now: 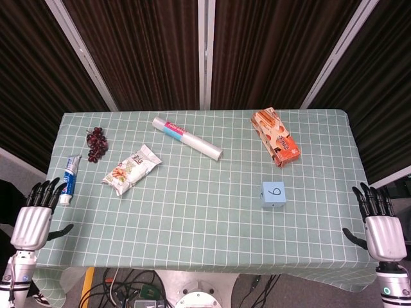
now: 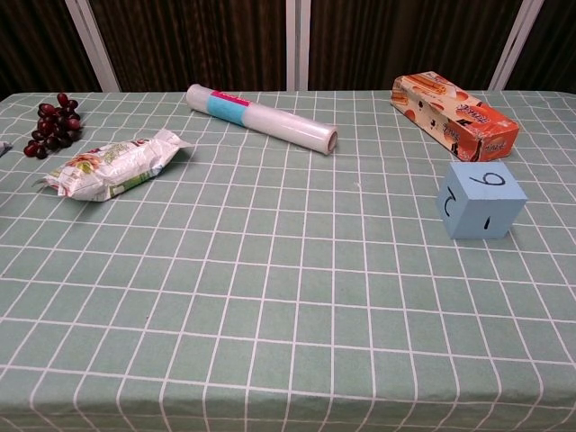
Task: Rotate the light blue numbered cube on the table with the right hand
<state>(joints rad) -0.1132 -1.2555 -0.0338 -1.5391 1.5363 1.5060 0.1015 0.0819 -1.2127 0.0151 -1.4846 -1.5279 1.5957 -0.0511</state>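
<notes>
Head view: surface point(image 1: 192, 218) covered in a green checked cloth, dark curtains behind; light blue numbered cube point(image 1: 273, 194) on the right half, top face marked with a figure reading as 6 or 9, standing alone, well apart from both robot hands; orange carton point(image 1: 275, 136) lying beyond the cube toward the far right corner, apart from it; clear film roll point(image 1: 187, 138) with a blue and pink label lying diagonally near the far middle; snack packet point(image 1: 131, 169) left of centre; bunch of dark grapes point(image 1: 96, 143) near the far left corner; toothpaste tube point(image 1: 70, 179) at the left edge, just beside the fingertips of the left robot hand point(image 1: 32, 221); left robot hand off the near left corner, fingers spread and extended, holding nothing; right robot hand point(image 1: 381, 231) off the near right corner, fingers likewise spread, holding nothing, clear of the cube. Chest view: cube point(image 2: 481, 200) at the right, resting flat, three faces showing, each with a dark handwritten figure; orange carton point(image 2: 454, 116) behind it, not touching; film roll point(image 2: 261, 119) across the far middle; snack packet point(image 2: 112, 165) at the left, grapes point(image 2: 55, 124) beyond it near the left edge; neither robot hand appears here
</notes>
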